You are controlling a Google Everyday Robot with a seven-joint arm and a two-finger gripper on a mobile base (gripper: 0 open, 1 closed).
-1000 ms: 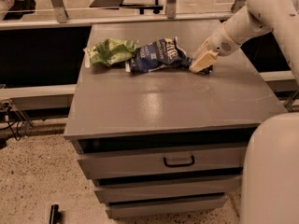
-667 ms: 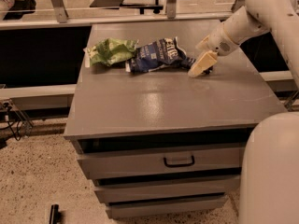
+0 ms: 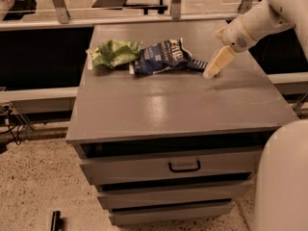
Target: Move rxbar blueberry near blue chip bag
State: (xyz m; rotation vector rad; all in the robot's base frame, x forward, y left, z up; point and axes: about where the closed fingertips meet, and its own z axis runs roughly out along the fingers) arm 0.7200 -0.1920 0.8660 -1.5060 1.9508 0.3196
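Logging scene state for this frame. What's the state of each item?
blue chip bag: crumpled, lying on cabinet top.
rxbar blueberry: lying flat against blue chip bag's right end.
green bag: crumpled, left of blue chip bag.
gripper: low, just right of rxbar blueberry.
top drawer: looks shut.

Matt plastic jaws hover near the crinkly, glossy blue chip bag.

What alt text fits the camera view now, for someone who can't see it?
The gripper hangs low over the gray cabinet top, its tip beside the small rxbar blueberry, which lies at the right end of the blue chip bag. A light green bag sits left of that bag.
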